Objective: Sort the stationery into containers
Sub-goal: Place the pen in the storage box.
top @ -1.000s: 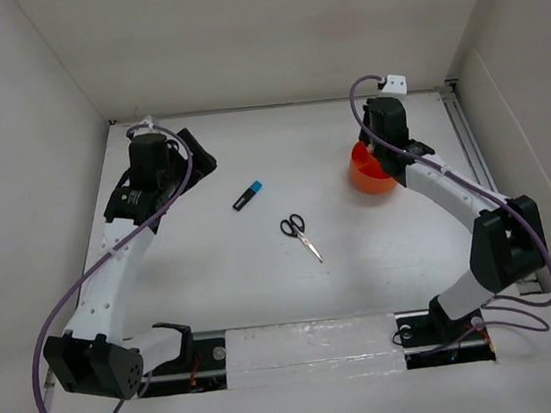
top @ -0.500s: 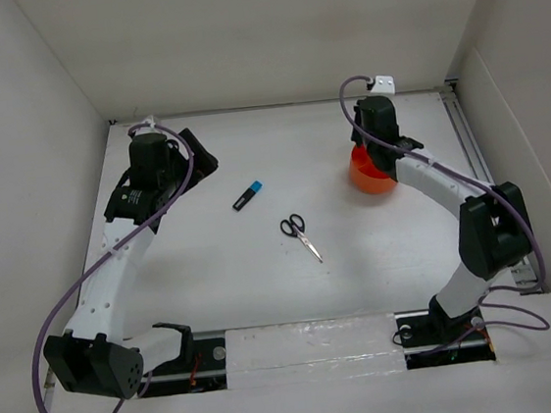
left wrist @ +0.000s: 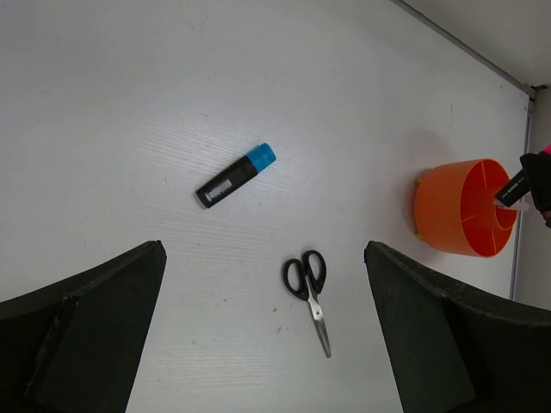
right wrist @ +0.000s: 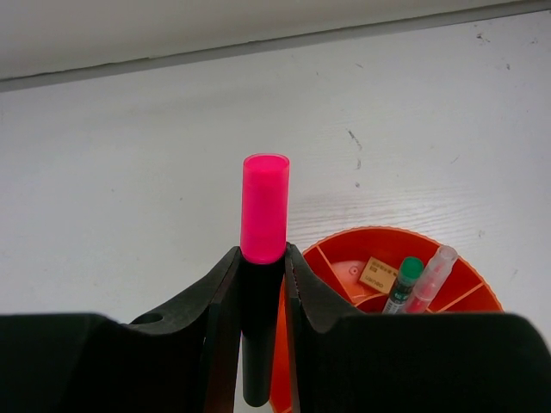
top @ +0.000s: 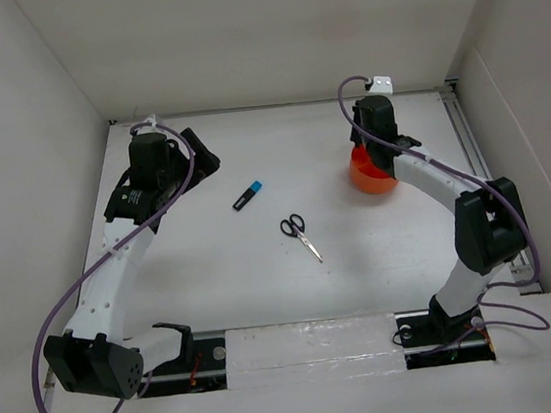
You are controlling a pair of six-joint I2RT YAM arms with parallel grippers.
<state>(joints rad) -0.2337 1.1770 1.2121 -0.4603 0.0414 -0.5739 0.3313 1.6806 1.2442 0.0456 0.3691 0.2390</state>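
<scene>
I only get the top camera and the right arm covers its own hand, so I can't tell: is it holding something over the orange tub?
Observer: Yes. The right wrist view shows the right gripper shut on a pink-and-black highlighter, pink end sticking out past the fingers.
Operator: Is there stuff inside the tub?
Observer: The orange tub has dividers, and two pens lean together in it, one green-capped.
Operator: Anything else in there?
Observer: A small beige piece lies beside the pens.
Operator: What about the left hand?
Observer: The left gripper is wide open and empty.
</scene>
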